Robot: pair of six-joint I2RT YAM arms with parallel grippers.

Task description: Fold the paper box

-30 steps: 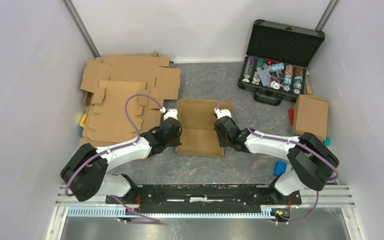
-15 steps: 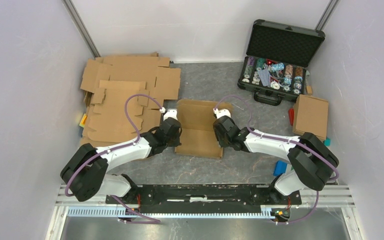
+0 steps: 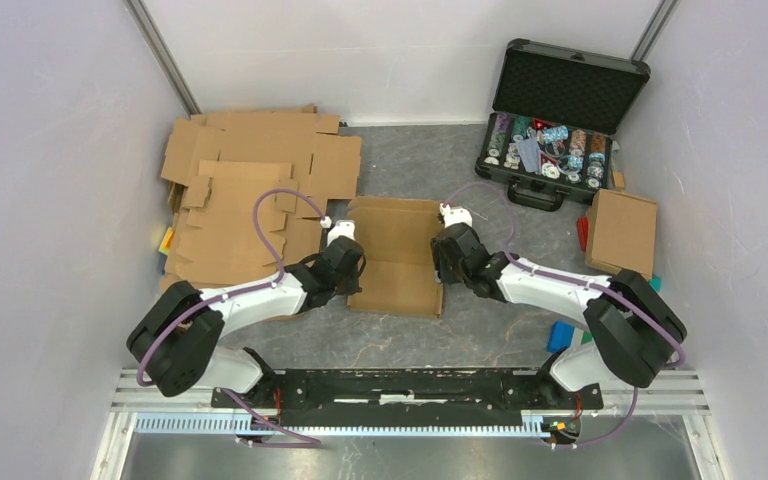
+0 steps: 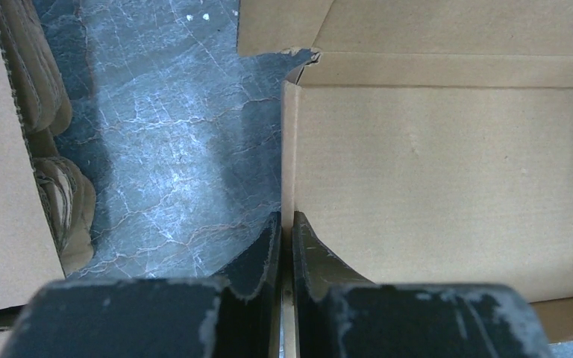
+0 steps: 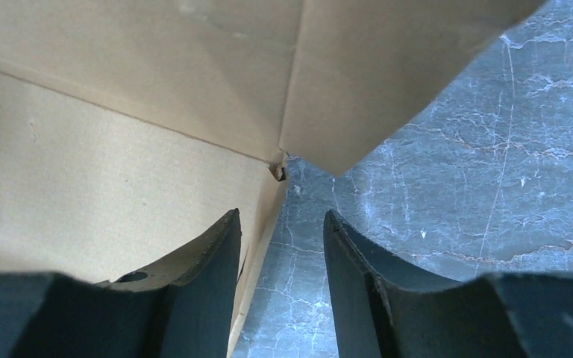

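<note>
A half-folded brown paper box (image 3: 394, 256) lies open on the grey table between my two arms. My left gripper (image 3: 353, 262) is shut on the box's upright left side wall (image 4: 286, 156), one finger on each face. My right gripper (image 3: 444, 258) is open at the box's right side wall (image 5: 265, 246); the wall edge stands between its fingers, next to the inner finger (image 5: 213, 261), apart from the outer one. The box's far flap (image 5: 388, 67) leans out above the right fingers. The floor of the box (image 4: 440, 171) shows in the left wrist view.
A stack of flat cardboard blanks (image 3: 250, 185) lies at the left, its edges in the left wrist view (image 4: 41, 112). An open black case of poker chips (image 3: 550, 120) stands at the back right. A folded box (image 3: 621, 232) and small blue items (image 3: 561, 334) lie at the right.
My right gripper has opened and let go of the box's right wall and shifted slightly outward, its wrist turned. The box has shifted a little to the left. The left gripper keeps its hold.
</note>
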